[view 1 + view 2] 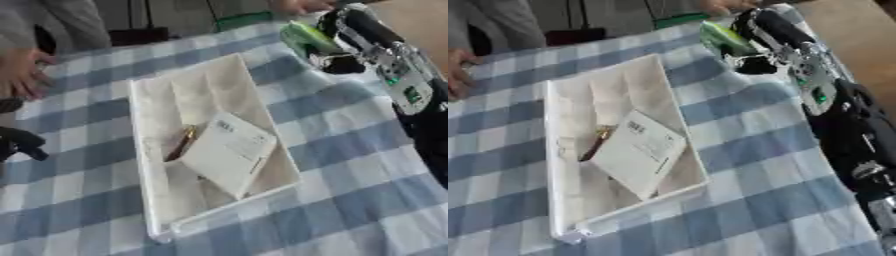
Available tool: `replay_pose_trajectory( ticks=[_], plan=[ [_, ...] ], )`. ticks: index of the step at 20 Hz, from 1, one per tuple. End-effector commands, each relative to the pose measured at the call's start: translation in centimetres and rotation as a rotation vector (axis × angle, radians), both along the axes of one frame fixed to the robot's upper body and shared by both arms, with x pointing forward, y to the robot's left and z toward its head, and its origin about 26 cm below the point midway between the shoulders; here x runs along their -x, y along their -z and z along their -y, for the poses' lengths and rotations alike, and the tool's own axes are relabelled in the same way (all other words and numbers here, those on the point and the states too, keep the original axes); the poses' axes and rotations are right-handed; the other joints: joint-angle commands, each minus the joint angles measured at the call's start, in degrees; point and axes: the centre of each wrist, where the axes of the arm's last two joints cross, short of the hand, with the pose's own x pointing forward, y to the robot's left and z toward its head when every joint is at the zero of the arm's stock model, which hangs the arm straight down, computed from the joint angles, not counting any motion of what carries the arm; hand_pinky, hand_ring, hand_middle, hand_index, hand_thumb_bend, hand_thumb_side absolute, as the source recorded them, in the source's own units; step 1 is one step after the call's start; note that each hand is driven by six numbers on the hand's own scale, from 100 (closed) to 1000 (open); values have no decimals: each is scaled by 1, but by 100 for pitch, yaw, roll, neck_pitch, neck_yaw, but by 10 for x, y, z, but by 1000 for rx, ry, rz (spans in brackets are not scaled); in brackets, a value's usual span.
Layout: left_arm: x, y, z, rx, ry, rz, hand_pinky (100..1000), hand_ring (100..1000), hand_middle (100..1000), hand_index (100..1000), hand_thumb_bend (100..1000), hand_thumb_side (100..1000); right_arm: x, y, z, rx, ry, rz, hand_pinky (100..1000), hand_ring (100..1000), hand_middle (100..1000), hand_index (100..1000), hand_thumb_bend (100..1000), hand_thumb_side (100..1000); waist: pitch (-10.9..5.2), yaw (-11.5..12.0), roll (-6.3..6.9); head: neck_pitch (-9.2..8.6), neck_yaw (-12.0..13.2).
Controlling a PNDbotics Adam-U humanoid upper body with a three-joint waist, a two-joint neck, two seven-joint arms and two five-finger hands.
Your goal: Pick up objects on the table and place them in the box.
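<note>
The bench (350, 165) fills both views, covered by a blue-and-white checked cloth (745, 165) and lying askew in the frame. On it, left of centre, sits the box (144, 150), a shallow white tray with low walls, its long side running from the far edge toward the near edge.

The robot's right arm (846, 130) comes in from the right side, black with silver parts and a small green light, and stretches toward the far right of the bench. At its end the right hand (754, 47) is curled round a green thing (724, 37), which is held above the cloth, beyond the box's far right corner and apart from it. What the green thing is cannot be told; only its bright green colour and rounded shape show.

Inside the box, in its near half, lies a flat white card packet (229, 155), tilted at an angle, with faint print on its upper face. Just beside its left edge lies a slim brown stick (182, 143), touching or nearly touching the packet.

At the left edge of the left eye view a small black part of the left hand (19, 144) shows; its fingers cannot be made out.
</note>
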Motion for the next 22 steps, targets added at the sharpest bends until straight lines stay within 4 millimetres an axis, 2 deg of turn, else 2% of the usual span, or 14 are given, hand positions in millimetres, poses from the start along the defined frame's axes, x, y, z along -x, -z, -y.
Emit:
replay_pose_trajectory(
  ticks=[1,7,12,16,17,22],
  plan=[
    [2,-8,-3,-13,3,23,525,616,822,929,239,919,6,-29,-18,9,-95,79,557,490,478,521,100,100,-156,-2,-79,41,-14],
    [2,-10,-5,-9,-5,16,526,617,822,929,245,910,20,-48,-49,12,-233,126,566,496,479,524,100,100,-218,6,-197,92,-44],
    [2,-11,-9,0,-25,12,528,618,821,929,250,899,29,-56,-73,24,-336,136,574,502,481,528,100,100,-297,53,-321,164,-85],
    [1,-13,-11,9,-34,14,530,619,820,928,252,889,33,-56,-91,55,-408,131,584,511,485,533,100,100,-361,60,-375,248,-121],
    [1,-14,-12,11,-35,14,531,620,820,928,252,885,33,-55,-95,67,-424,127,589,545,487,536,100,100,-375,55,-382,266,-126],
    [1,-15,-13,15,-31,15,532,620,819,928,252,883,30,-40,-113,137,-491,88,597,580,492,542,100,100,-421,42,-388,335,-135]
  ],
)
